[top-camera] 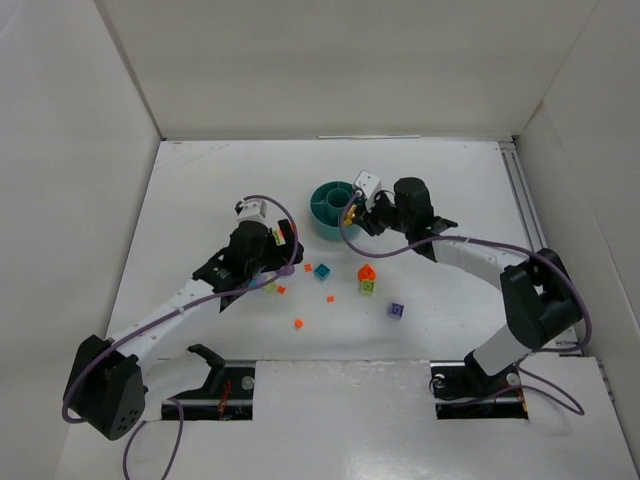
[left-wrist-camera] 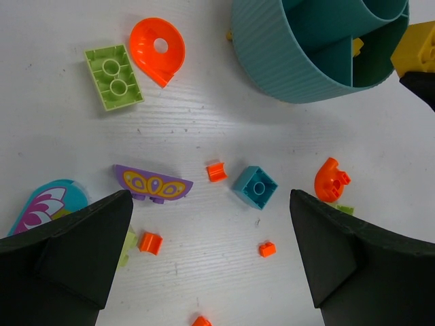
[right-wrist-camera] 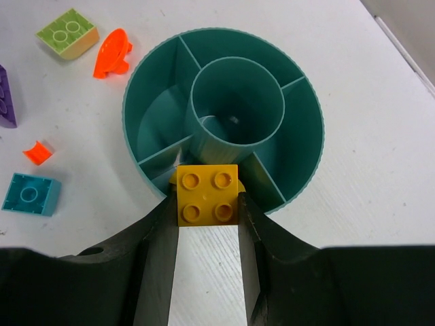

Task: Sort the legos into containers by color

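One white table (top-camera: 200, 200), white walls (top-camera: 330, 60); R end effector (right-wrist-camera: 207, 204) clamps yellow lego (right-wrist-camera: 206, 195) by dish (right-wrist-camera: 302, 159), L end effector (left-wrist-camera: 209, 204) gaping

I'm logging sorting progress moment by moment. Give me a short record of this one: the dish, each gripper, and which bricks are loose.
dish: teal, central cup looks empty
left gripper: open, holds nothing, above the loose bricks
right gripper: shut on yellow brick, at the dish's near rim
loose bricks: teal brick, lime green brick, purple piece, several orange pieces
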Motion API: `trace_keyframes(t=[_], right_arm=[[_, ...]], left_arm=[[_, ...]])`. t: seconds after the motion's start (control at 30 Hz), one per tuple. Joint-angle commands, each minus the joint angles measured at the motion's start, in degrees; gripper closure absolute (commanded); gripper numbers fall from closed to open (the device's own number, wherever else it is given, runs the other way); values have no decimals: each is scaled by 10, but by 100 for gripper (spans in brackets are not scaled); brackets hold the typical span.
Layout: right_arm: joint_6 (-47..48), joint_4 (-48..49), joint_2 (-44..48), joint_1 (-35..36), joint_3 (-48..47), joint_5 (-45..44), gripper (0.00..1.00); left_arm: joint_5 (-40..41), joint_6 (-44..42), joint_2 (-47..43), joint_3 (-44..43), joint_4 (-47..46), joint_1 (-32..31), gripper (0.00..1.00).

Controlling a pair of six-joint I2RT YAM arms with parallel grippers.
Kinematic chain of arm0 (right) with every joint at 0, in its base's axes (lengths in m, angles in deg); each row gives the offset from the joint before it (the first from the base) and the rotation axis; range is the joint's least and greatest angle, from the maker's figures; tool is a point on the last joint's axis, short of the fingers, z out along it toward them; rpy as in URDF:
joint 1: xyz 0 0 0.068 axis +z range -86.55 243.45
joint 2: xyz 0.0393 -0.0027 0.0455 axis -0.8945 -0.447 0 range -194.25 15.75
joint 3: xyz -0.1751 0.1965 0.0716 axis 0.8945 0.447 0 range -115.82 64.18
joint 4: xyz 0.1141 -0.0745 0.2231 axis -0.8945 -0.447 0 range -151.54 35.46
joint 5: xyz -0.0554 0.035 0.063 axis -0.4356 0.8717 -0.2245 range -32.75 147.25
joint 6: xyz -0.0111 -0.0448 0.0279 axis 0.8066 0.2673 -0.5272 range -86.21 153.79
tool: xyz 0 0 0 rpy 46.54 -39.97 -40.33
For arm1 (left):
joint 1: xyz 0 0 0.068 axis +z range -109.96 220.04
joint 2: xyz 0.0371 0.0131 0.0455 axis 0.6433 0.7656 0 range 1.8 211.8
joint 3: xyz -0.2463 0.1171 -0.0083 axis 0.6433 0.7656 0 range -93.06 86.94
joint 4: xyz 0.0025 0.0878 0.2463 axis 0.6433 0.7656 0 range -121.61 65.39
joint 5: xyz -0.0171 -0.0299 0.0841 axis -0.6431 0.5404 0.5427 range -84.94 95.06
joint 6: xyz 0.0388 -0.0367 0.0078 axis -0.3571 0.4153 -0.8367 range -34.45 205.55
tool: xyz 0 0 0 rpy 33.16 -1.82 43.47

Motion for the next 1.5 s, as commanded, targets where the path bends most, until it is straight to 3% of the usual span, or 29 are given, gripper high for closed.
trace_keyframes(t=[0.0, 0.63, 0.9, 1.2, 1.33, 1.37, 1.47], right_arm=[[7, 3, -6, -3, -25, -3, 70], [2, 3, -45, -3, -48, -44, 59], [2, 3, -56, 3, -53, -50, 44], [2, -8, -15, 13, -48, -38, 35], [2, -15, 25, 18, -37, -33, 23], [2, -15, 34, 18, -37, -33, 13], [2, -27, 77, 18, -14, -43, 8]], left_arm=[[-3, -8, -1, -24, -16, -3, 0], [-3, -13, 4, -18, -26, -3, 0], [2, -13, 4, -18, -26, -3, 0], [13, -13, 4, -24, -21, -3, 0], [19, -13, 10, -30, -16, -3, 0], [19, -13, 16, -35, -11, -3, 0], [25, -8, 28, -41, -11, -3, 0]])
